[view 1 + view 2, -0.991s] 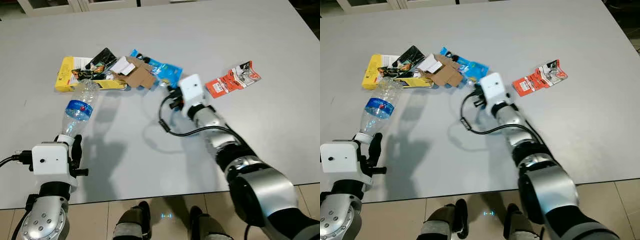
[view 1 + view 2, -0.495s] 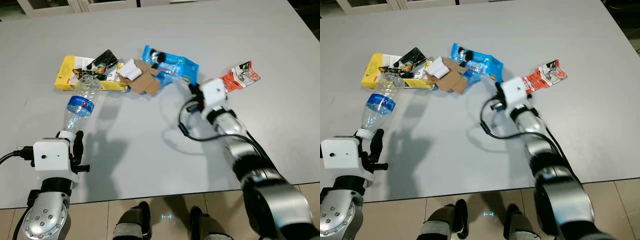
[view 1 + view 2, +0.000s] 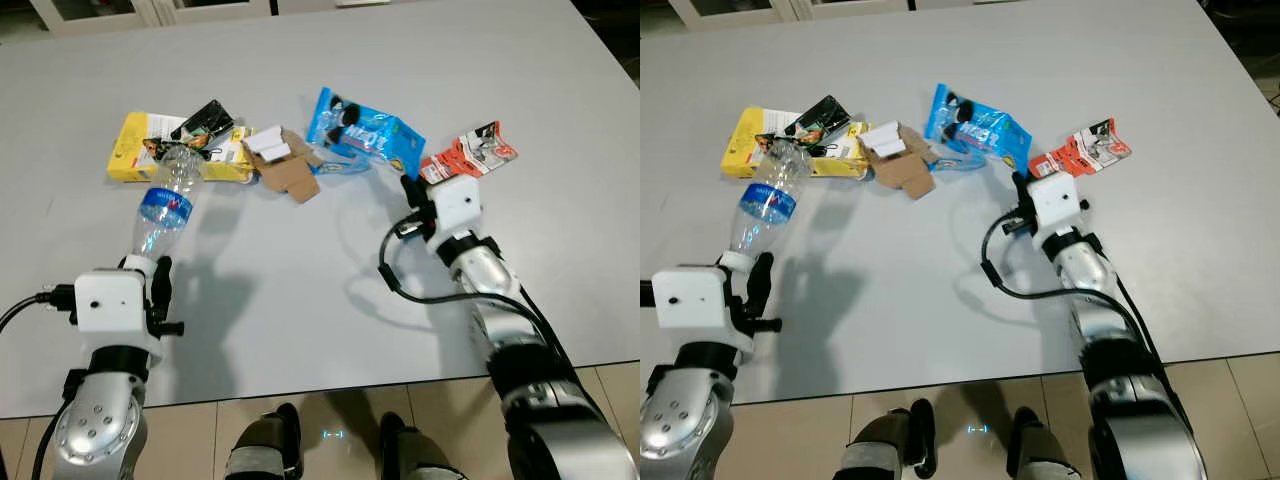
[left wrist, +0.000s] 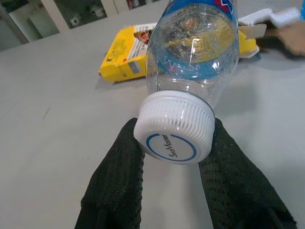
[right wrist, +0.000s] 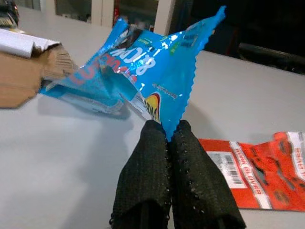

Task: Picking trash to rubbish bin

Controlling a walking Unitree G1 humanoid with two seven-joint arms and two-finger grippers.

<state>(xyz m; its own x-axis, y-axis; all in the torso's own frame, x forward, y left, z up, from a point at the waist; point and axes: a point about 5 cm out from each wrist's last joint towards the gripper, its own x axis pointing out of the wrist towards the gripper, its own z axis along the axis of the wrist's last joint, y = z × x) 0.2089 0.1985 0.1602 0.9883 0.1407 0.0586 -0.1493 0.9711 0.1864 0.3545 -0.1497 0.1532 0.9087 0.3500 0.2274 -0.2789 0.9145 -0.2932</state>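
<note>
A clear plastic bottle (image 3: 165,205) with a blue label and white cap slants up over the grey table (image 3: 290,300). My left gripper (image 3: 156,285) is shut on its cap (image 4: 172,132), at the table's near left. My right gripper (image 3: 408,186) is shut on a corner of a blue snack wrapper (image 3: 362,130), which hangs crumpled from the fingers (image 5: 190,157) just above the table. A red packet (image 3: 472,155) lies flat right beside that gripper.
A yellow box (image 3: 135,150) with a black wrapper (image 3: 208,120) on it lies at the far left. Beside them are a torn cardboard piece (image 3: 290,178) and white paper. The table's front edge runs close to my arms, with tiled floor below.
My right gripper has pulled the blue wrapper to the right, away from the cardboard pile and up to the red packet. The left gripper with the bottle has hardly moved.
</note>
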